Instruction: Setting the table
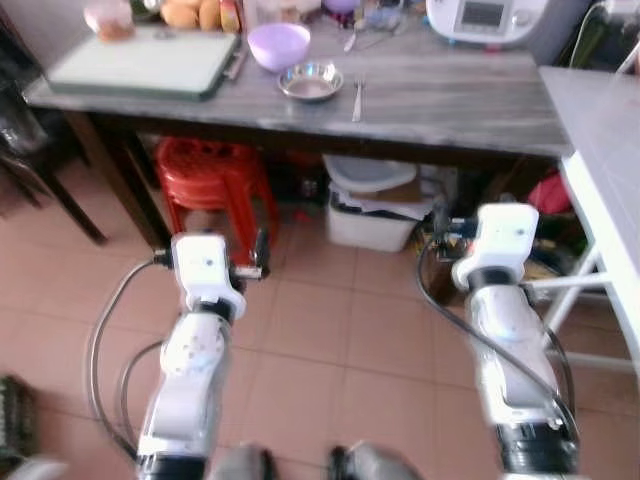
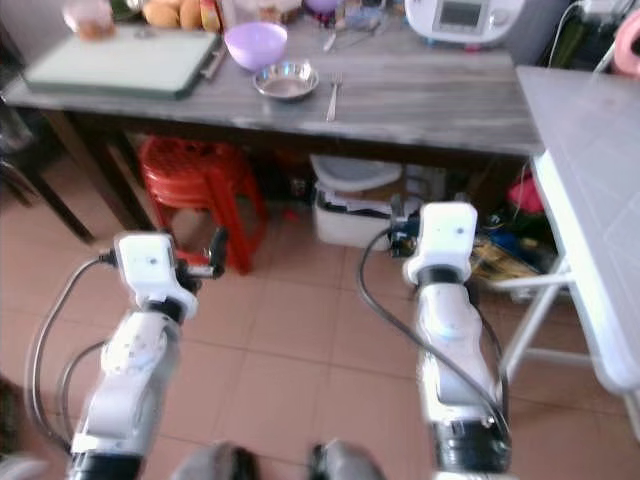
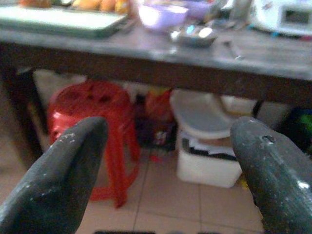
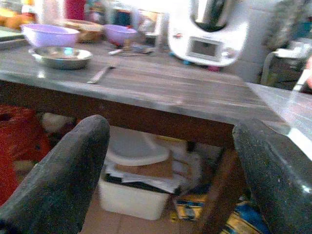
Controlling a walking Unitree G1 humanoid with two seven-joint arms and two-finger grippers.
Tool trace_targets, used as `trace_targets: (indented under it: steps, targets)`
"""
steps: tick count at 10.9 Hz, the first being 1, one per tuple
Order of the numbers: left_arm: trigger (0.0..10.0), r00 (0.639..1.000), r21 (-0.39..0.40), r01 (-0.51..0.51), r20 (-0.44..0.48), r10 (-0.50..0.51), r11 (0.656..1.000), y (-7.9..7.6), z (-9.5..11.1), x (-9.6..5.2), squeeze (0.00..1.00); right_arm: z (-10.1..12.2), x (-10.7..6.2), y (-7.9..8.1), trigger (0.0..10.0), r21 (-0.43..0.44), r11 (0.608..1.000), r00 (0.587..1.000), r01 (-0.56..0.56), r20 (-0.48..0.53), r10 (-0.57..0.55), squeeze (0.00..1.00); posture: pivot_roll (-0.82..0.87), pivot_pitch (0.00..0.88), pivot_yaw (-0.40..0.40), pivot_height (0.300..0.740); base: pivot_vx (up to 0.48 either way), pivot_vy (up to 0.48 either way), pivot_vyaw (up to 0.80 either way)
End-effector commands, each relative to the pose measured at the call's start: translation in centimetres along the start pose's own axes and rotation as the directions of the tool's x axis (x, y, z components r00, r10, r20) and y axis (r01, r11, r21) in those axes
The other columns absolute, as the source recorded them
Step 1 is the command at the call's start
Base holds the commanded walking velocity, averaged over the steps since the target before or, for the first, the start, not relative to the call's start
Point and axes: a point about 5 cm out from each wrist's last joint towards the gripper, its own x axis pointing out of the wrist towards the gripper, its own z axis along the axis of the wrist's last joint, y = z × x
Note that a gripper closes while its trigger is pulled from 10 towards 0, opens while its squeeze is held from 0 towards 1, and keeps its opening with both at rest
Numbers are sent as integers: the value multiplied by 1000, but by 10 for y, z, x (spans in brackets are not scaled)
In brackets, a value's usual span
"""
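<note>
A long grey wooden table (image 1: 450,100) stands across the far side of the scene, and both arms are held out just above table height over the tiled floor (image 1: 330,330), short of its near edge. The left gripper (image 3: 168,170) has its two black fingers spread wide apart with nothing between them, and the right gripper (image 4: 170,170) is likewise spread and holding nothing. On the table, a steel bowl (image 1: 311,81) sits near the middle, with a lilac bowl (image 1: 278,44) just beyond it to the far left and a fork (image 1: 357,100) lying just to its right. A pale green cutting board (image 1: 140,62) lies at the left end, and a white kitchen appliance (image 1: 485,18) stands at the far right. Under the table are a red plastic stool (image 1: 212,180) on the left and a white lidded bin (image 1: 372,205) to its right. A second pale table (image 1: 605,150) stands at the right edge.
</note>
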Motion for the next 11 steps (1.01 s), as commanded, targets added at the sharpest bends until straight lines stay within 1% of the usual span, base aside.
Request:
trace_targets:
  steps: [1, 2, 3, 4, 7, 11]
  targets:
    - [10000, 1000, -5, -1, 8, 2, 1000, 1, 2, -2, 0, 1, -2, -2, 10000, -4, 1000, 1000, -3, 7, 3, 0, -38, 107, -1, 740, 0, -435, 0]
    - [10000, 1000, -8, -1, -3, 1, 1000, 1, -1, -5, 0, 0, -2, -2, 10000, -5, 1000, 1000, -2, 6, 2, 0, -39, 107, 2, 740, 0, -431, 0]
    - [10000, 1000, -10, 3, -10, -3, 1000, 0, -3, -6, 0, -2, -2, -2, 10000, 15, 1000, 1000, 5, -7, -5, 0, -39, 108, 2, 740, 0, -431, -463]
    - [10000, 1000, -10, 5, -8, -5, 1000, 0, -2, -6, 0, -1, -2, -2, 10000, 14, 1000, 1000, 5, -3, -5, 0, -38, 106, 1, 740, 0, -435, -800]
    - [10000, 1000, -10, 9, 4, -9, 1000, -1, 1, -2, 0, -1, 0, -2, 10000, 9, 1000, 1000, 2, 0, -2, 0, -39, 100, 1, 740, 0, -433, 0]
    - [10000, 1000, -11, 15, 4, -15, 1000, -3, 2, -2, 0, 0, 1, 0, 10000, 10, 1000, 1000, -4, 3, 4, 0, -41, 116, 4, 740, 0, -431, 0]
